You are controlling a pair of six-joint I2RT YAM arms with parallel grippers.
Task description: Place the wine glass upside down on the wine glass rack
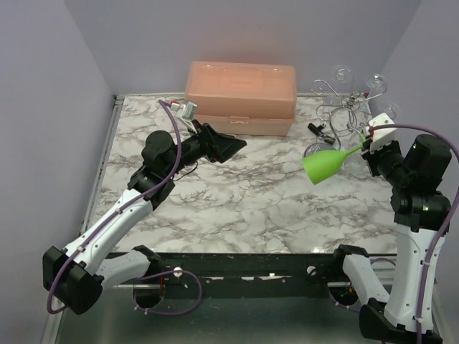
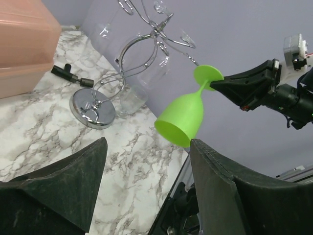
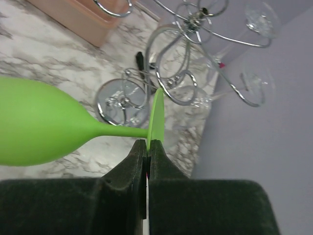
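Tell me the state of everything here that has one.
green wine glass, tipped sideways in the air, gripped by its foot
right tool, shut on the glass's foot
left tool, open, empty
wine glass rack, upright, clear glasses hung on it
orange box, lid closed

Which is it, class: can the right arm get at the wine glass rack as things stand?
Probably yes. The right gripper, shut on the green wine glass by its foot, sits close beside the wine glass rack with nothing between; the left gripper stands well clear.
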